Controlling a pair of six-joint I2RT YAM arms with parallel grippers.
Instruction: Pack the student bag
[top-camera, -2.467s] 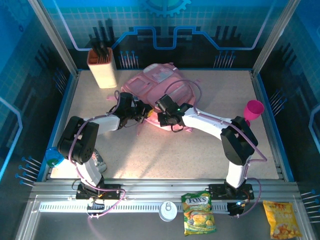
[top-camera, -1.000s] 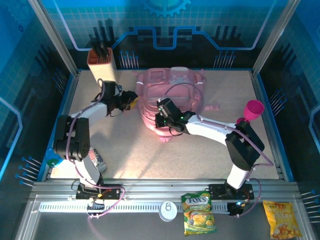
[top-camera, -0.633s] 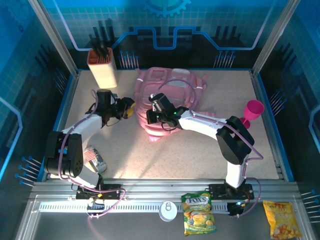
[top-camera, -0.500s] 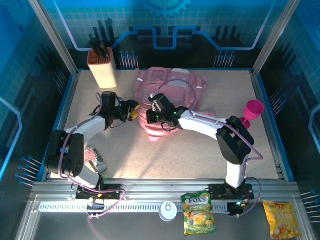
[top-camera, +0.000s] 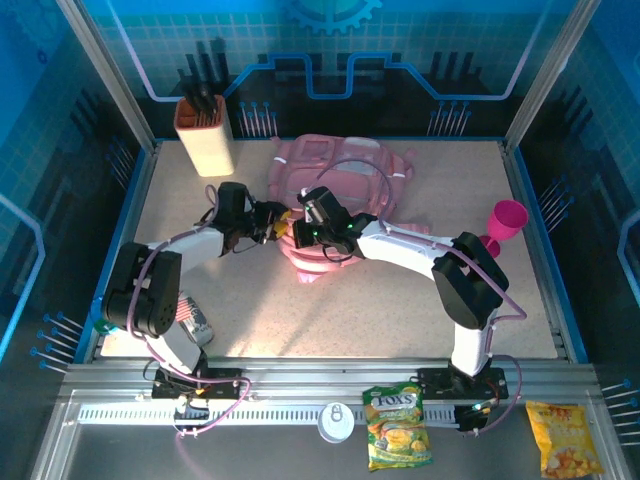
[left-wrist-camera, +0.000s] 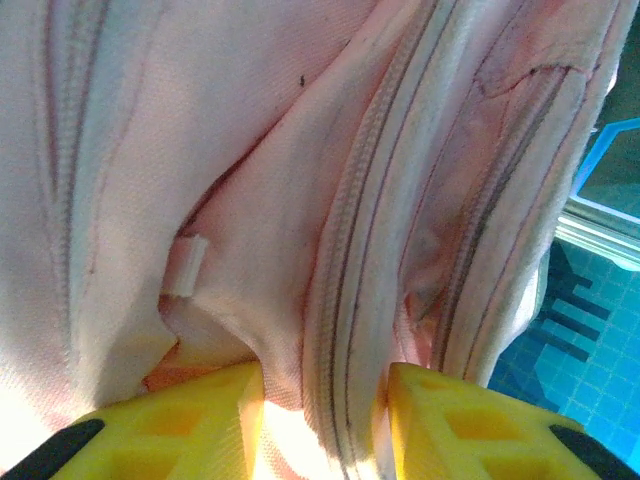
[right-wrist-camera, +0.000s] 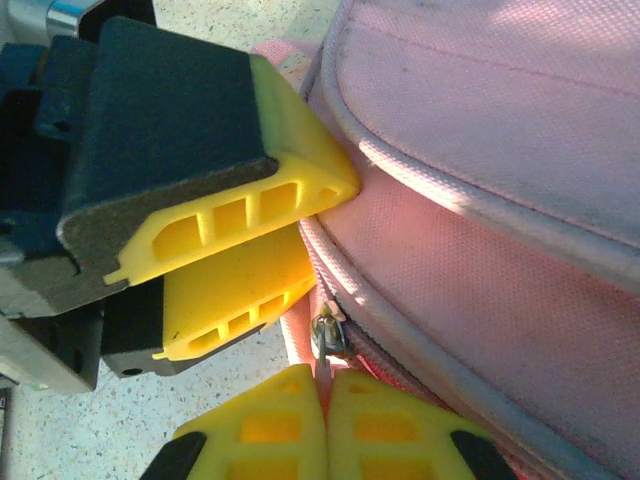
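Observation:
The student bag (top-camera: 350, 175), big, soft and pink, lies at the back middle of the table. My left gripper (top-camera: 281, 219) is at its left edge. In the left wrist view a fold of pink fabric with a zip seam (left-wrist-camera: 345, 300) runs between the yellow fingers (left-wrist-camera: 200, 405), which are still open around it and closing. My right gripper (top-camera: 303, 232) is just beside it at the bag's near-left edge. Its jaws (right-wrist-camera: 325, 385) are shut on the pull tab of a metal zip slider (right-wrist-camera: 328, 335). The left gripper's fingers (right-wrist-camera: 250, 210) sit close above.
A tan holder with dark items (top-camera: 204, 135) stands at the back left. A magenta cup (top-camera: 507, 220) stands at the right edge. A can (top-camera: 192, 318) lies by the left arm's base. On the front rail lie a green sweets packet (top-camera: 397, 427), a yellow packet (top-camera: 563, 437) and a white lid (top-camera: 336, 421).
My left gripper has hardly moved overall and is at the bag's left edge. The right gripper has shifted slightly left with the zip pull and stays shut.

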